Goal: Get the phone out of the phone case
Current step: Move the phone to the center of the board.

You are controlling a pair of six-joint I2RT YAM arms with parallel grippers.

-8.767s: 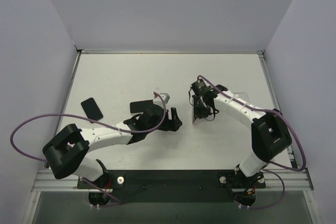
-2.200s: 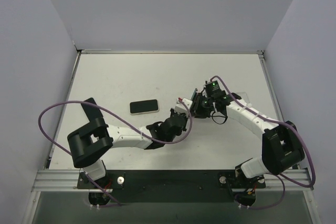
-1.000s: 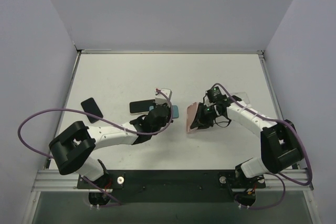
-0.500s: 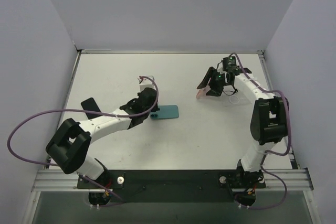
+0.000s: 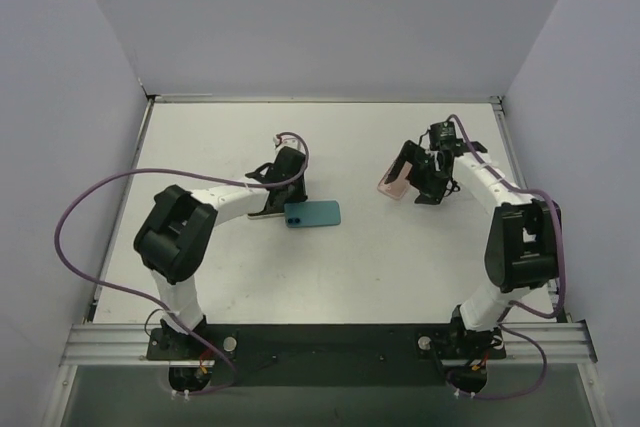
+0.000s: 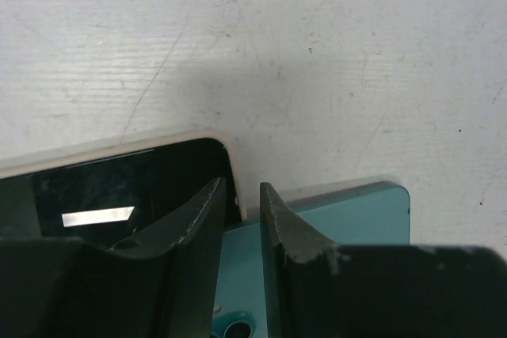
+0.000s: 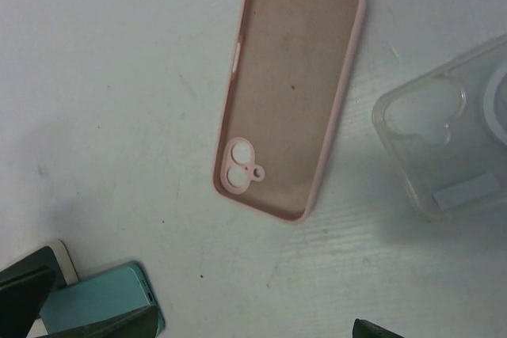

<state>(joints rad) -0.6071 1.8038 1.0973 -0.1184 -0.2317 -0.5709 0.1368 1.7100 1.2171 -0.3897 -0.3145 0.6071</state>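
Observation:
The teal phone lies flat and bare on the white table, also seen as the teal phone under my left fingers. My left gripper hovers over its left end with its jaws a narrow gap apart and nothing between them, as the left gripper shows up close. The pink phone case lies empty, hollow side up, apart from the phone. The right wrist view shows the same pink case lying free. My right gripper stands wide open just right of it.
A second phone with a black screen and pale rim lies touching the teal phone's left end; it shows as the second phone beside my left fingers. A clear case lies right of the pink one. Grey walls ring the table.
My right gripper set the pink case on the table at the back right and opened wide. My left gripper let go of the teal phone and has closed to a narrow gap; its arm drew back leftward.

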